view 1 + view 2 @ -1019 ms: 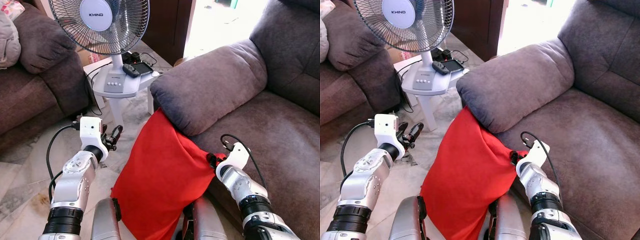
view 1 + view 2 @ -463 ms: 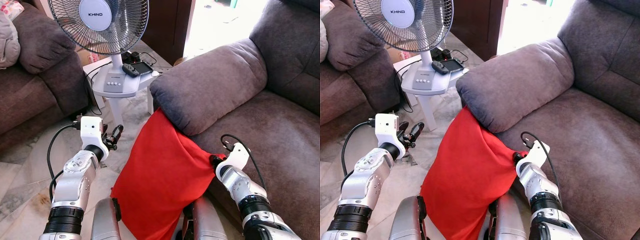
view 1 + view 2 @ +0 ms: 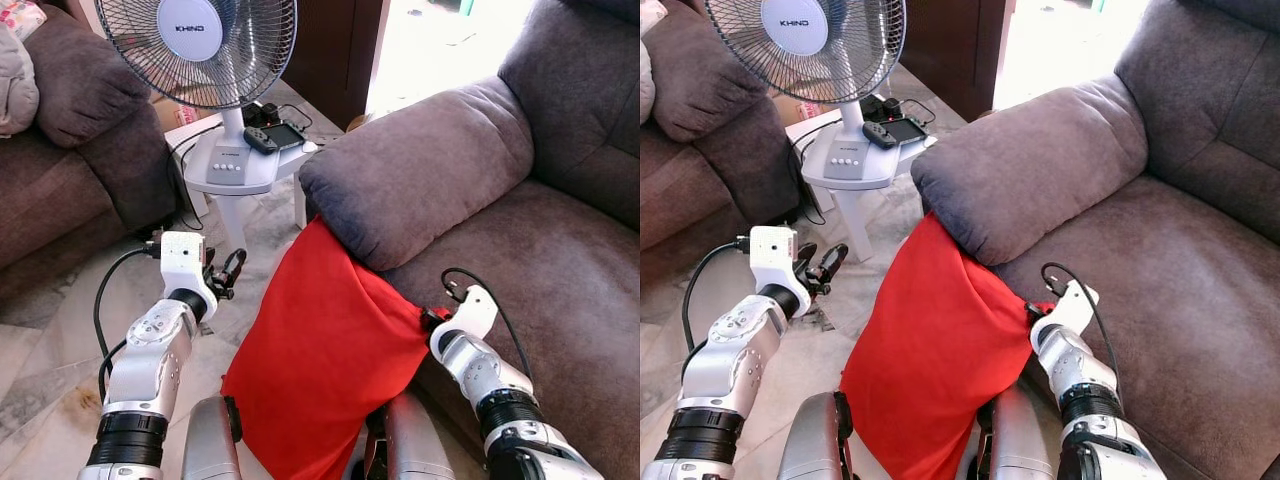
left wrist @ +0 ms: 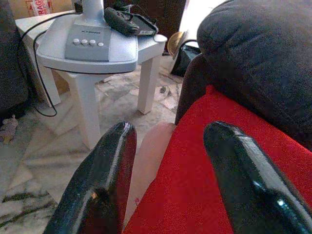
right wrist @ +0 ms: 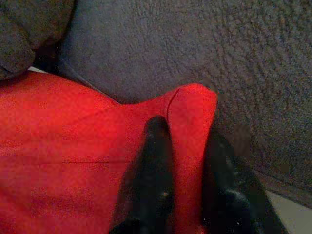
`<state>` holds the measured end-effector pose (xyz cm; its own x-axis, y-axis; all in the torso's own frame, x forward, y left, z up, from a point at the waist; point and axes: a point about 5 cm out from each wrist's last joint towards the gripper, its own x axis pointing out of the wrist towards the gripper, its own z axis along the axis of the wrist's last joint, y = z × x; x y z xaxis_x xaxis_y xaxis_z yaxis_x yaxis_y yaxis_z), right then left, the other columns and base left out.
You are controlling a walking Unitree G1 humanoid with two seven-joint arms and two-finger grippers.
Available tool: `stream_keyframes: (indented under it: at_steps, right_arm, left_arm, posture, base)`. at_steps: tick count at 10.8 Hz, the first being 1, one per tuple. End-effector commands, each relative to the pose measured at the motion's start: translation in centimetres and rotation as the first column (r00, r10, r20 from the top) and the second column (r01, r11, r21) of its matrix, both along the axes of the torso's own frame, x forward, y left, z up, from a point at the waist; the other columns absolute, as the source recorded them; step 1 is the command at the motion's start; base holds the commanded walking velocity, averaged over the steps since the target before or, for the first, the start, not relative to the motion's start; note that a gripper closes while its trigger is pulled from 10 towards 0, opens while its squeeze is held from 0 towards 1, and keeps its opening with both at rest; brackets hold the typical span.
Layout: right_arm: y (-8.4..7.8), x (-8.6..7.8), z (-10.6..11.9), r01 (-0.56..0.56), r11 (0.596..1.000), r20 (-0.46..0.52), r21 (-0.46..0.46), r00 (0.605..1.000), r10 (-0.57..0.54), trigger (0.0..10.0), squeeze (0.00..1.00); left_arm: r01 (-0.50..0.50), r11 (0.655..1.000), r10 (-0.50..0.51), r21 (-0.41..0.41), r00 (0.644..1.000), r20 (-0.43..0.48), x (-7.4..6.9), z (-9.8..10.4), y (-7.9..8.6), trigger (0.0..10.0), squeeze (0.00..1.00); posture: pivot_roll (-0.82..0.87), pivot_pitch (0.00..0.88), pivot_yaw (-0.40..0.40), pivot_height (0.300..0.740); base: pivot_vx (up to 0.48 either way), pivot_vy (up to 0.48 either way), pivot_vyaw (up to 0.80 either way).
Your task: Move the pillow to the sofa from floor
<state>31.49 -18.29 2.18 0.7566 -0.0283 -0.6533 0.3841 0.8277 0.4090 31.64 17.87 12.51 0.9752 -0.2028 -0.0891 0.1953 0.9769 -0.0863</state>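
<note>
A red pillow [image 3: 325, 350] leans upright against the front of the grey-brown sofa [image 3: 560, 260], below its armrest [image 3: 420, 165]. My right gripper [image 5: 187, 146] is shut on the pillow's [image 5: 73, 141] upper right corner, at the edge of the sofa seat [image 3: 1160, 270]. My left gripper [image 3: 228, 273] hovers open to the left of the pillow, above the floor, not touching it. In the left wrist view its black fingers [image 4: 109, 168] point past the pillow's [image 4: 209, 170] left edge.
A white standing fan [image 3: 205, 45] sits on a small white table [image 3: 235, 175] straight ahead, with a game controller [image 3: 275, 138] and cables on it. A second dark sofa [image 3: 70, 160] stands at the left. Marble floor [image 3: 50, 360] lies between.
</note>
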Motion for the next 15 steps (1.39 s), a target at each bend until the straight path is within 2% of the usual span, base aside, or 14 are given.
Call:
stream_keyframes:
  at_steps: [1, 3, 5, 6, 7, 9, 10, 11, 12, 13, 15]
  right_arm:
    - [-0.2, 0.1, 0.1, 0.009, 1.0, -0.002, 0.014, 1.0, -0.009, 0.0, 0.0]
    - [-0.1, 0.3, 0.3, -0.003, 1.0, 0.017, 0.016, 1.0, 0.002, 0.0, 0.0]
    - [0.6, 0.6, 0.7, -0.046, 0.998, 0.053, 0.032, 0.998, 0.044, 0.0, 0.0]
    - [0.9, 1.0, 1.2, -0.11, 0.993, 0.089, -0.045, 0.99, 0.114, 0.0, 0.0]
    - [1.3, 1.6, 2.4, -0.163, 0.983, 0.161, -0.085, 0.971, 0.175, 10.0, 0.0]
    - [1.1, 2.2, 3.7, -0.226, 0.969, 0.242, -0.104, 0.939, 0.245, 10.0, 0.0]
    - [0.8, 2.1, 4.4, -0.32, 0.941, 0.285, -0.112, 0.896, 0.339, 10.0, 0.0]
    - [0.6, 2.0, 4.7, -0.35, 0.928, 0.295, -0.125, 0.88, 0.371, 10.0, 0.0]
    - [0.3, 1.8, 5.3, -0.398, 0.906, 0.336, -0.142, 0.842, 0.423, 10.0, 0.0]
    - [0.4, 1.6, 6.3, -0.458, 0.876, 0.412, -0.151, 0.776, 0.477, 10.0, 0.0]
    - [1.0, 1.0, 7.7, -0.556, 0.81, 0.499, -0.187, 0.656, 0.566, 10.0, 0.0]
  left_arm:
    - [-0.003, 1.0, 0.003, -0.01, 1.0, -0.017, 0.2, -0.1, 0.1, 10.0, 0.0]
    - [-0.003, 1.0, 0.003, -0.01, 1.0, -0.019, 0.3, -0.2, 0.0, 10.0, 0.0]
    - [-0.008, 1.0, 0.008, -0.011, 1.0, -0.022, 0.2, -0.4, -0.2, 10.0, 0.0]
    - [-0.037, 0.999, 0.036, -0.009, 0.999, -0.029, 0.2, -0.7, -0.3, 10.0, 0.0]
    - [-0.11, 0.994, 0.11, -0.019, 0.993, -0.04, 0.4, -1.1, 0.3, 10.0, 0.0]
    - [-0.12, 0.99, 0.116, -0.079, 0.992, -0.047, 0.7, -1.1, 0.8, 10.0, 0.0]
    - [-0.094, 0.989, 0.088, -0.118, 0.995, -0.051, 1.0, -1.1, 1.0, 10.0, 0.51]
    - [-0.091, 0.988, 0.086, -0.123, 0.995, -0.052, 1.1, -1.0, 1.2, 10.0, 1.0]
    - [-0.1, 0.988, 0.096, -0.114, 0.994, -0.046, 1.4, -0.8, 1.6, 10.0, 1.0]
    - [-0.113, 0.987, 0.11, -0.118, 0.993, -0.033, 1.5, -0.5, 2.0, 10.0, 1.0]
    - [-0.129, 0.984, 0.127, -0.127, 0.992, -0.017, 1.3, -0.3, 2.1, 10.0, 1.0]
  posture:
    - [0.03, 0.098, -0.045, 0.553]
    - [0.03, 0.093, -0.047, 0.553]
    - [0.03, 0.089, -0.049, 0.553]
    - [0.03, 0.086, -0.048, 0.553]
    - [0.02, 0.081, -0.046, 0.553]
    - [0.02, 0.075, -0.047, 0.553]
    - [0.01, 0.072, -0.051, 0.553]
    - [0.01, 0.072, -0.052, 0.553]
    - [0.01, 0.07, -0.054, 0.553]
    - [0.01, 0.071, -0.059, 0.553]
    - [0.02, 0.073, -0.061, 0.553]
  base:
    - [0.0, 0.0, 0.0]
    - [0.0, 0.0, 0.0]
    - [0.0, 0.0, 0.0]
    - [0.0, 0.0, 0.0]
    - [0.0, 0.0, 0.0]
    - [0.0, 0.0, 0.0]
    - [0.0, 0.0, 0.0]
    - [0.0, 0.0, 0.0]
    - [0.0, 0.0, 0.0]
    - [0.0, 0.0, 0.0]
    - [0.0, 0.0, 0.0]
